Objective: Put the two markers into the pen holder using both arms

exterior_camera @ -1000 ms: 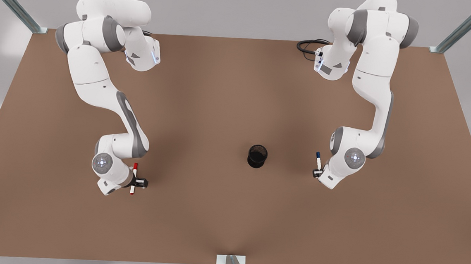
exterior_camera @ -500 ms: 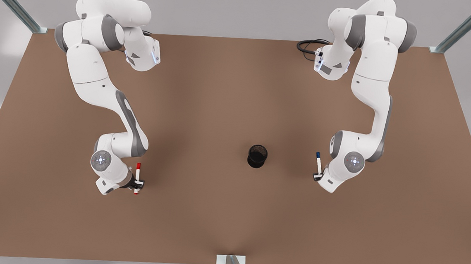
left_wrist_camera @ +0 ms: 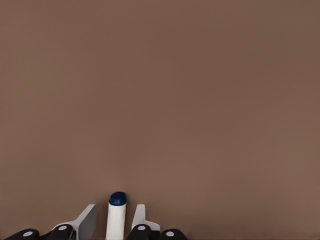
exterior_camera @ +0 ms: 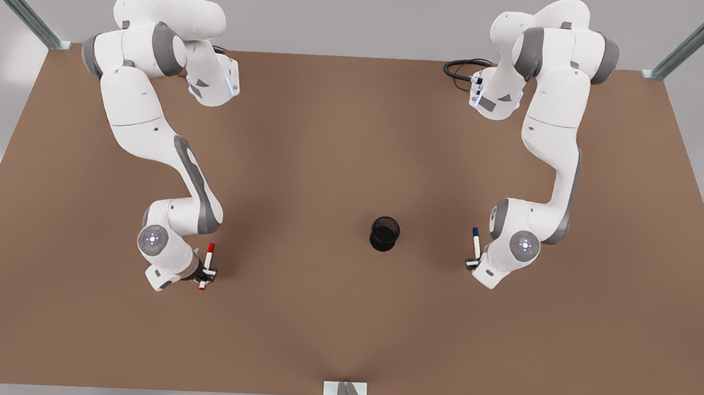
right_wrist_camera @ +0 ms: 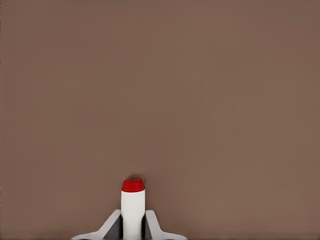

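- The left gripper (exterior_camera: 472, 263) is on the front view's right side. It's open around the blue marker (exterior_camera: 476, 244), with the blue cap end poking out toward the far side.
- In the left wrist view, that blue marker (left_wrist_camera: 116, 216) sits between the two open fingers (left_wrist_camera: 86, 222) with a gap on each side, with bare brown table (left_wrist_camera: 160, 100) beyond it.
- The right gripper (exterior_camera: 206, 272) is on the front view's left side, gripping the red marker (exterior_camera: 207, 262) around mid-barrel, so a red end shows either side of it.
- The right wrist view has the red marker (right_wrist_camera: 133, 205) pinched between the fingers (right_wrist_camera: 114, 223), red end pointing out over the table.
- The pen holder (exterior_camera: 385, 233) stands upright on the table (exterior_camera: 344, 135) between the two grippers. It's nearer the left gripper and well apart from the right one.
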### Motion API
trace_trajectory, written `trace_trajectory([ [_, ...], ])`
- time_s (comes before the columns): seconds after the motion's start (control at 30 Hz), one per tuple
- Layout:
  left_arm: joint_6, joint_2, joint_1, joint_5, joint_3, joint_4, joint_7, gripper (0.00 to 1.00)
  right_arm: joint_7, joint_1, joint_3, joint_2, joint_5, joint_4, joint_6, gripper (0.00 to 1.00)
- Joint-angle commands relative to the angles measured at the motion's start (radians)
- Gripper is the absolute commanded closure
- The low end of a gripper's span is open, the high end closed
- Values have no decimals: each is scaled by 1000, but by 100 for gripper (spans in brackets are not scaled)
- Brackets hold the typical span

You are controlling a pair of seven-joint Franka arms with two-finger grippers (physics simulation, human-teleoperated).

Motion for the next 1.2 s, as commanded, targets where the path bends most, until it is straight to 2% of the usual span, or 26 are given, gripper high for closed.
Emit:
trace_trajectory([
  [0.0,-3,-1,0,1,0,-1,-6,50,-4,0,1,-3,0,-7,-1,65],
  [0.13,-3,-1,0,-1,0,-1,-6,55,1,4,3,-12,0,-1,-1,70],
  [0.33,-3,-1,1,-1,0,-1,-6,60,2,12,4,-48,0,22,-4,71],
  [0.53,-3,-1,0,-1,0,-1,-8,62,2,9,133,-153,-2,25,16,71],
  [0.57,-3,-1,0,-1,0,1,-8,63,8,9,176,-156,-2,28,83,71],
  [0.63,-3,0,0,-1,0,1,-9,63,2,46,196,-149,-43,36,210,71],
  [0.87,-3,3,-2,-4,0,1,-9,66,4,282,196,-130,-57,192,451,71],
  [0.97,-1,8,-2,-4,0,1,-15,67,2,366,188,-100,-56,198,640,70],
  [1.1,-1,8,-2,-4,0,1,-15,68,1,484,178,-41,-63,284,724,70],
  [1.17,-1,8,-2,-4,0,1,-15,69,-2,521,176,9,-65,297,861,70],
])
